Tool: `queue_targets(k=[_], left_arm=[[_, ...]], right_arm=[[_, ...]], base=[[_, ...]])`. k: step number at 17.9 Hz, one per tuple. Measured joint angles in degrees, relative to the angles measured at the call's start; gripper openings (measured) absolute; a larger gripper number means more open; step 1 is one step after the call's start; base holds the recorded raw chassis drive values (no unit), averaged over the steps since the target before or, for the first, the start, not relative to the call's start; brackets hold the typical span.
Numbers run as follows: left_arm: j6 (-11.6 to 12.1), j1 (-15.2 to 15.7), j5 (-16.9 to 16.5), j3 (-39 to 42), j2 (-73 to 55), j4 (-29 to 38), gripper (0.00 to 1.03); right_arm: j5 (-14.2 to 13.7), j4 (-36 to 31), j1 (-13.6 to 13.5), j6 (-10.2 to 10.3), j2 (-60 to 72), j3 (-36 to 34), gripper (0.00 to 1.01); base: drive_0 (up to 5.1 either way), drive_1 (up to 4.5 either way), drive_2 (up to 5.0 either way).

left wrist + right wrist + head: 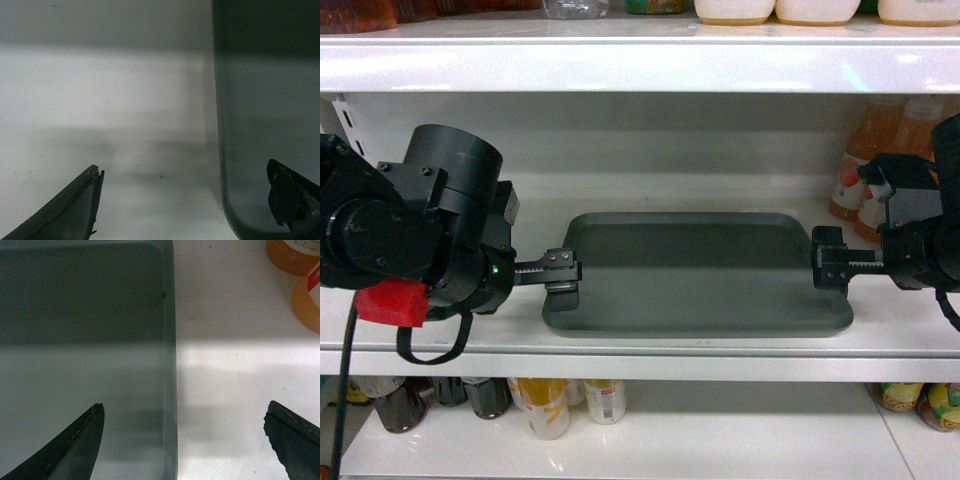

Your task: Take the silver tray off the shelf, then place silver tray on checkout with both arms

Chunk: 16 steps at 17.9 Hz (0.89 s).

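Note:
The silver tray [700,275] lies flat on the white shelf [620,352], matte grey-green with a low rim. My left gripper [560,272] is open and straddles the tray's left rim: in the left wrist view one finger [75,210] hangs over the bare shelf [100,100] and the other [287,200] over the tray [265,125]. My right gripper [828,267] is open astride the right rim, with the tray [85,340] under one finger [75,445] and the shelf [240,365] under the other [295,440]. Neither gripper holds anything. The checkout is out of view.
An upper shelf board [620,65] runs close overhead. Orange drink bottles [855,170] stand at the back right, just beyond the right gripper, and show in the right wrist view as orange bottles [295,255]. More bottles [550,405] and jars [920,405] fill the lower shelf.

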<state>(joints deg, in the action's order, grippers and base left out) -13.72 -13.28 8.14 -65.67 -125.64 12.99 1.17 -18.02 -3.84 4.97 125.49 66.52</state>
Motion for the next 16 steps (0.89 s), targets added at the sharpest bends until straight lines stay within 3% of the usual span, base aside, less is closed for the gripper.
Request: queue_targets(k=[3, 7, 9, 11, 13, 14, 16], left_arm=[[-1.42, -0.52, 0.42, -4.72, -3.82, -4.31, 0.98], [-3.61, -1.42, 1.05, -9.53, -6.73, -7.74, 0.98], [-3.63, -1.99, 1.64, -10.88, -7.58, -8.85, 0.98], [-4.09, -2.08, 1.66, -12.0, -8.31, -9.05, 0.98], [-4.04, -2.27, 1.36, -12.48, -8.81, -9.09, 0.98], [-4.0, -2.27, 1.53, -12.59, -8.94, -9.4, 0.95], [-4.39, -2.03, 1.66, -12.81, -9.16, -9.6, 0.78]], right_arm=[[0.02, 5.75, 0.07, 1.09, 4.35, 6.95, 0.98], [-0.55, 9.42, -1.14, 1.6, 7.58, 9.4, 0.98], [-1.27, 10.38, -1.31, 2.03, 8.85, 10.21, 0.98], [-1.62, 11.96, -1.44, 2.08, 9.42, 11.82, 0.87], [-1.42, 13.94, -1.51, 2.51, 9.9, 13.29, 0.69], [-1.33, 14.99, -1.68, 2.93, 10.08, 13.88, 0.6], [-1.81, 15.65, -2.19, 2.95, 10.1, 14.1, 0.42]], base=[[0.0, 0.0, 0.0], [0.0, 0.0, 0.0], [0.0, 0.0, 0.0], [0.0, 0.0, 0.0], [0.0, 0.0, 0.0], [0.0, 0.0, 0.0], [0.0, 0.0, 0.0]])
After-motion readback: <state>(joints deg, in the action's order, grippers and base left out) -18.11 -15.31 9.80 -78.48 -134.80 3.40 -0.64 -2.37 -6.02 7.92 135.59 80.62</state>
